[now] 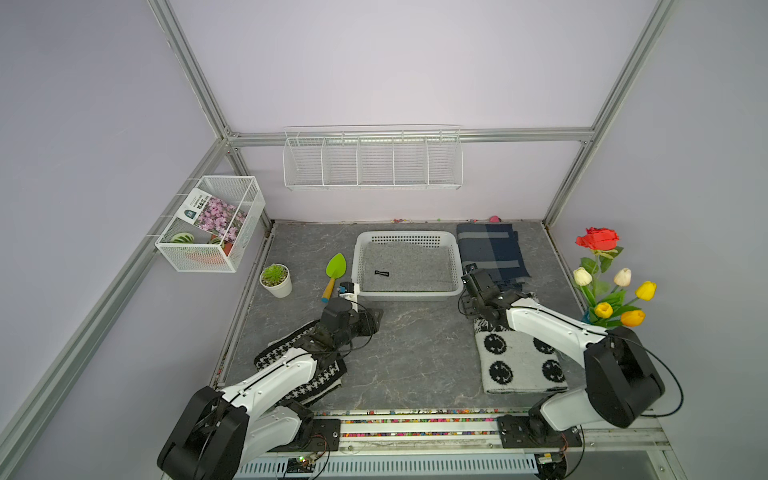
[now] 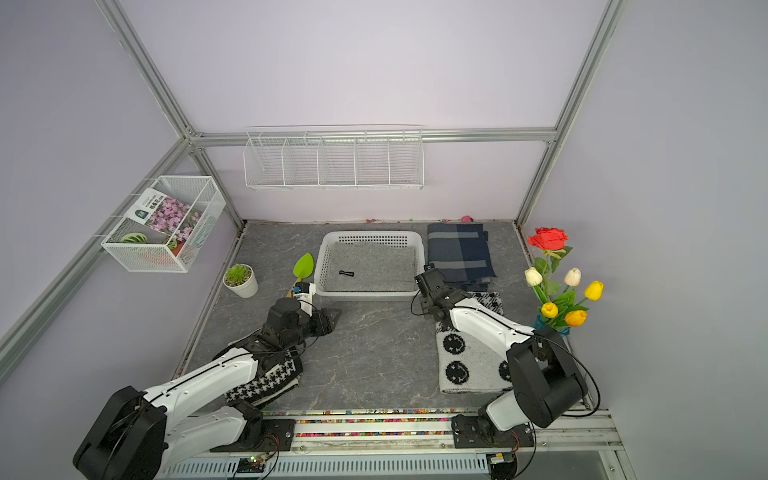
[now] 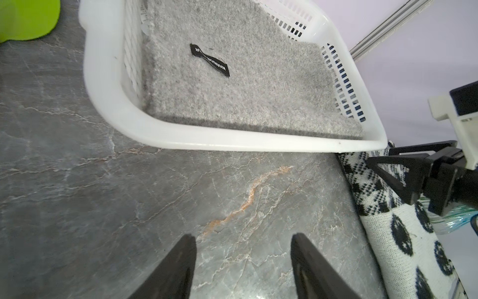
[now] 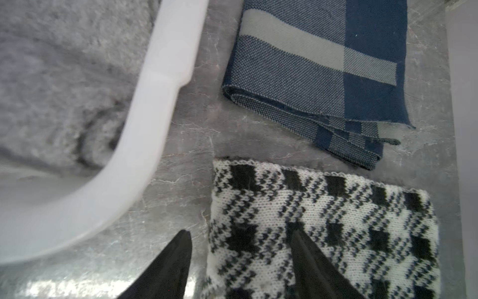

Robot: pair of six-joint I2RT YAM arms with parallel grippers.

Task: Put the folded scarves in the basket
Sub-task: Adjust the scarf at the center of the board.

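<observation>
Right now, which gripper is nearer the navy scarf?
Right. The right gripper hovers just short of the navy scarf, by the basket corner; the left gripper sits off the basket's front rim, farther.

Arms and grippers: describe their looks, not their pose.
The left arm and right arm have white rounded shells, bulky black joint housings and thin black cables looping alongside. The left gripper and right gripper each carry two black fingers tapering to points.
</observation>
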